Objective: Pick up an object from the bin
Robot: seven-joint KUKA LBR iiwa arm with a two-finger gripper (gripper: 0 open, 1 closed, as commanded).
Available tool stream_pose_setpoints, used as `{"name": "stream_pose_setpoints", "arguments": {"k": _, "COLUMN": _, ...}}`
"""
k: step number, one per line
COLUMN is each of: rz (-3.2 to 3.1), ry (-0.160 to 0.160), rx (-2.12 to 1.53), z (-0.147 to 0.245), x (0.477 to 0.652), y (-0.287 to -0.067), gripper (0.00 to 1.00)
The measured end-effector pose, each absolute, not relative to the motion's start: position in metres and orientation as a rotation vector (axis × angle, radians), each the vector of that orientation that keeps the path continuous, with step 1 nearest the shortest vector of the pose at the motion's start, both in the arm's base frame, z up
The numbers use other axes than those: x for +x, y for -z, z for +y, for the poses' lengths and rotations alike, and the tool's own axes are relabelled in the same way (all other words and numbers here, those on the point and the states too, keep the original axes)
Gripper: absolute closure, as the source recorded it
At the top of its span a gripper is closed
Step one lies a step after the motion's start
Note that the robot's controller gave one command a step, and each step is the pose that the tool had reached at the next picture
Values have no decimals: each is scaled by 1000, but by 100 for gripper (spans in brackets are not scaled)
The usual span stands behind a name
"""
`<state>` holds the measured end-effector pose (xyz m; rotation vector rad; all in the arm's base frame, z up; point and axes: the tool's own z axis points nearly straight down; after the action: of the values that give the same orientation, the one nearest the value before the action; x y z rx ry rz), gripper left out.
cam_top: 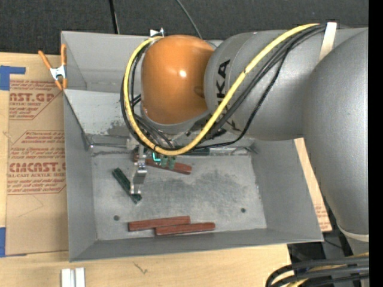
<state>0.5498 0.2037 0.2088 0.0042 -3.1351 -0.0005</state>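
**Bin contents, 1 arm in reach: dark green bar under the end effector**

Item 1. Grey metal bin (78,178), sloped walls, flat scuffed floor.

Item 2. 2 reddish-brown flat sticks, lying on the floor close to the near wall. They lie lengthwise and almost parallel, touching along their sides. The left stick (157,223) sits slightly farther from the wall than the right stick (190,227).

Item 3. Dark green bar (121,179), slim and short, left of the floor's centre and well apart from the sticks. It lies flat on a diagonal, far end to the left, near end to the right.

Item 4. End effector (137,190), a slender metal part hanging straight down from the wrist. Its tip is over the near end of the dark green bar. Contact cannot be told. Wide or narrow: cannot tell.

Item 5. Short reddish-brown piece (181,168), on the floor just right of the end effector, partly under the wrist.

Item 6. Orange cover (173,79), rounded and glossy, fixed to the wrist above the bin's far half. Yellow and black cables (128,94) loop round its left side.
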Motion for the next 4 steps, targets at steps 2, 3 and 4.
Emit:
{"name": "stream_pose_setpoints", "arguments": {"k": 2, "rz": -3146, "ry": 5, "rx": -90, "z": 193, "x": 556, "y": -150, "gripper": 0}}
{"name": "stream_pose_setpoints", "arguments": {"k": 3, "rz": -3135, "ry": 0, "rx": -158, "z": 187, "x": 558, "y": -109, "gripper": 0}}
{"name": "stream_pose_setpoints", "arguments": {"k": 4, "rz": -3121, "ry": 2, "rx": -358, "z": 179, "x": 564, "y": -159, "gripper": 0}}
